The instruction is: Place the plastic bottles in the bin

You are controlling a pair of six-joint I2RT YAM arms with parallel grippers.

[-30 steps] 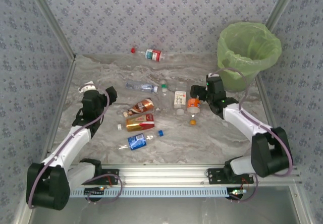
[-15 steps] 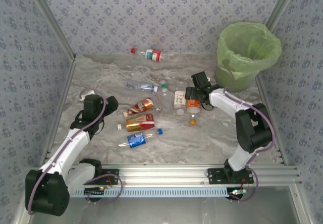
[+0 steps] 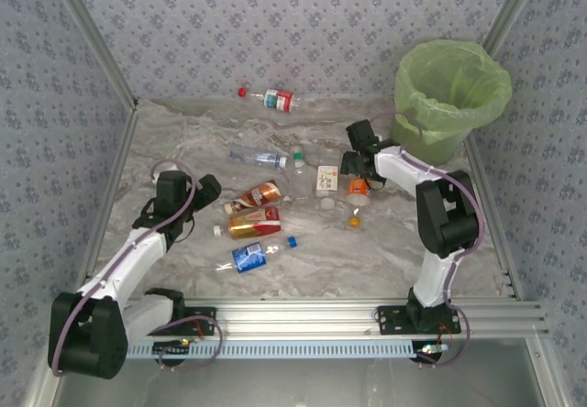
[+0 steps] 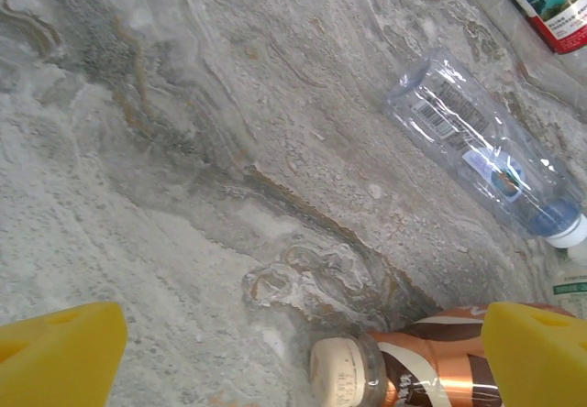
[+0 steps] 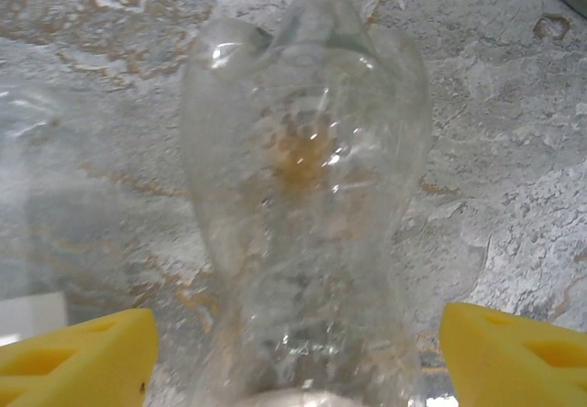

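Note:
Several plastic bottles lie across the marble table (image 3: 183,137). My left gripper (image 3: 209,187) is open just left of an amber copper-labelled bottle (image 3: 257,193); its cream cap (image 4: 344,370) lies between the yellow fingers (image 4: 60,357). My right gripper (image 3: 356,164) is open over a clear bottle (image 5: 307,196), whose body sits between the pads untouched. It has an orange label. A clear blue-labelled bottle (image 4: 481,146) and a red-labelled one (image 3: 278,99) lie farther back. The lime-green lined bin (image 3: 451,95) stands at the back right.
An amber red-labelled bottle (image 3: 254,226), a blue-labelled bottle (image 3: 248,257) and a white-labelled bottle (image 3: 326,180) lie mid-table. The white-labelled bottle's white cap (image 3: 327,203) and an orange cap (image 3: 354,222) sit near the right gripper. Patterned walls enclose the table.
The right arm lowered and turned its gripper over the orange-labelled bottle. The left gripper edged right toward the copper bottle's cap.

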